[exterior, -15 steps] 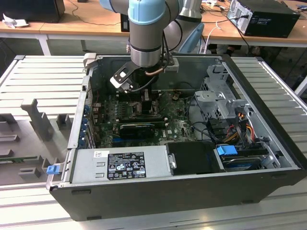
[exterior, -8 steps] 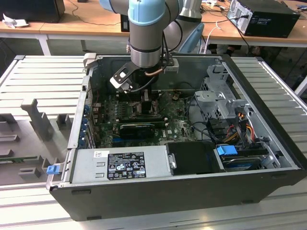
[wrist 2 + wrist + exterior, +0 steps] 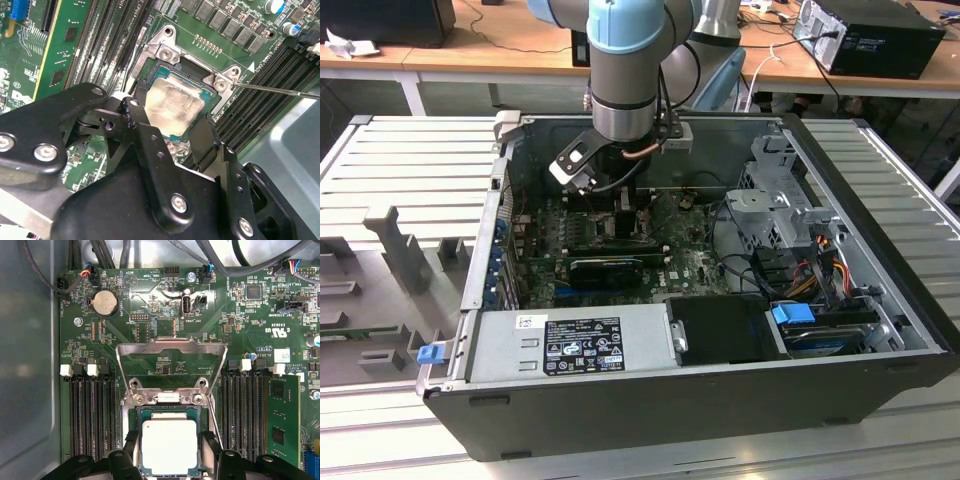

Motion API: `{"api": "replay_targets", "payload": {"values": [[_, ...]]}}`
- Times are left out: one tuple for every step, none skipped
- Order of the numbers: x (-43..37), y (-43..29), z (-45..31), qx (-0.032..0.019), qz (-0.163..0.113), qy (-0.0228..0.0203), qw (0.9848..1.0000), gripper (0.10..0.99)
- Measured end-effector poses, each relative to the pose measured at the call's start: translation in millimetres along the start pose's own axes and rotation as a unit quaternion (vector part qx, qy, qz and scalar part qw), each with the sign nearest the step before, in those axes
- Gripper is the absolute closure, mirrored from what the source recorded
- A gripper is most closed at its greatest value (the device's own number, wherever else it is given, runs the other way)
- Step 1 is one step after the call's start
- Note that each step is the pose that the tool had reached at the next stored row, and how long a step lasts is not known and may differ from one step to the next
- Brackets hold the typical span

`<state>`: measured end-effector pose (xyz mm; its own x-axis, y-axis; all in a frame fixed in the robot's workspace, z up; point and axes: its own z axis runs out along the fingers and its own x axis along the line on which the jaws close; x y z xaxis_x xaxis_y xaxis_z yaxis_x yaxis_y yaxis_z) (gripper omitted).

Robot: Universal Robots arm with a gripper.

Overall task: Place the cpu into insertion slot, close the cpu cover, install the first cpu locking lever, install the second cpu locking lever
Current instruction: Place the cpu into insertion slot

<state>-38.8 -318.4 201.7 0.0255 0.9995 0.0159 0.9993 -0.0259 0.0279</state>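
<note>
Black tool (image 3: 170,461) straddles the cpu (image 3: 170,445) from both sides; it is open and does not grip the chip. Around it, the open computer case (image 3: 720,400) sits on the ribbed counter (image 3: 400,160), with the green circuit board (image 3: 150,315) inside. On the board the cpu cover (image 3: 170,345) stands swung up, open. The cpu lies flat in the insertion slot (image 3: 169,412).

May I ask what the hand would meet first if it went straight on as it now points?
Most likely the cpu, lying in the insertion slot directly ahead of the hand; the gap between them is unclear. The cpu cover stands open, aside.
</note>
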Motion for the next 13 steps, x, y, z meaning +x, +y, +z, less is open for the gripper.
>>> {"api": "replay_targets", "payload": {"values": [[0.0, 0.0, 0.0, 0.0, 0.0, 0.0001, 1.0, 0.482], [0.1, 0.0, -0.7, 0.0, 0.0, 0.0001, 1.0, 0.482], [0.1, 0.1, -0.9, 0.0, 0.0, 0.0001, 1.0, 0.482], [0.0, 0.0, -1.9, 0.0001, 0.0, -0.0002, 1.0, 0.482], [0.1, 0.2, -6.0, 0.0, 0.0, -0.001, 1.0, 0.482], [0.2, 0.3, -10.4, 0.0, 0.0, -0.0019, 1.0, 0.482], [0.3, 0.5, -16.6, 0.0, 0.0, -0.0034, 1.0, 0.482], [0.3, 0.6, -21.1, 0.0, 0.0, -0.0044, 1.0, 0.482], [0.4, 0.7, -23.1, -0.0001, 0.0, -0.0048, 1.0, 0.482], [0.4, 0.7, -24.3, -0.0001, 0.0, -0.005, 1.0, 0.482], [0.4, 0.8, -26.1, -0.0001, 0.0, -0.0056, 1.0, 0.498], [0.4, 0.8, -26.9, -0.0001, 0.0, -0.0059, 1.0, 0.565], [0.5, 0.8, -28.1, -0.0001, 0.0, -0.0063, 1.0, 0.627]]}}
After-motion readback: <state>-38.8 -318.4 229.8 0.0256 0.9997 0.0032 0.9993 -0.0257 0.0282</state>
